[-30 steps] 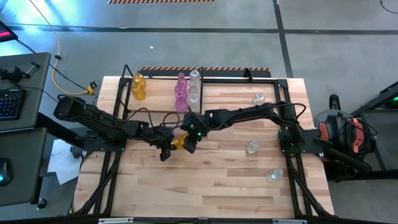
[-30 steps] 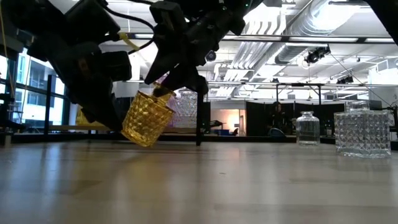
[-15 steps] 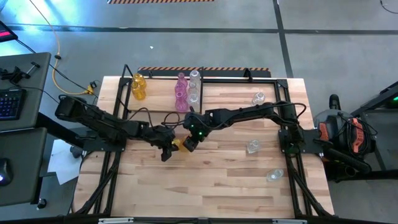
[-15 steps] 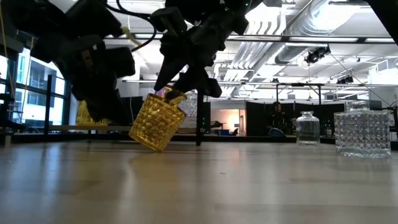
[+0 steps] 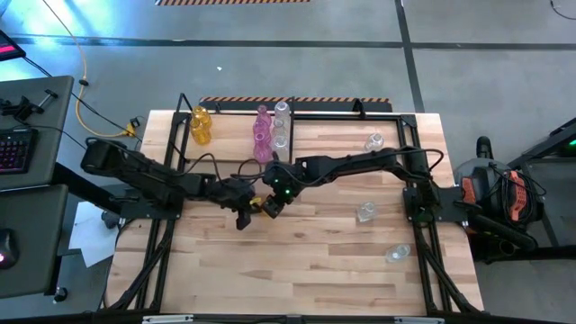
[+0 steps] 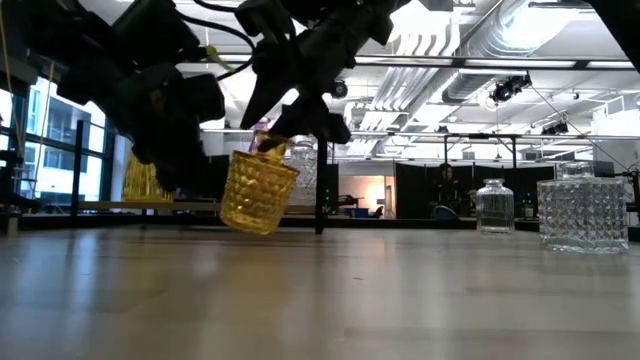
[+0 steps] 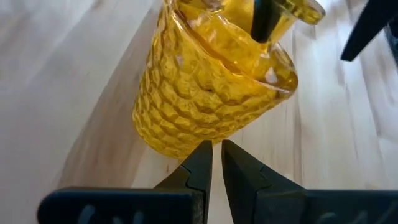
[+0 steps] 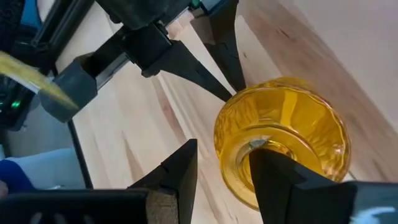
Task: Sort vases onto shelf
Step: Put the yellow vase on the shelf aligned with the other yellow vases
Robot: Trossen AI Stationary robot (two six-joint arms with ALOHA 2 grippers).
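Behind the amber vase [image 5: 258, 206] we saw the shelf [image 5: 236, 162], carrying a yellow vase [image 5: 200, 125], a pink vase [image 5: 262, 133] and a clear vase [image 5: 281, 121]. Three clear vases [image 5: 366, 211] stood on the table [image 5: 315, 261] well apart from it.

The amber vase hung tilted just above the table. The right gripper [image 8: 221, 163] straddled its rim, one finger inside the neck, one outside. The left gripper [image 7: 216, 163], fingers nearly together, touched its base.
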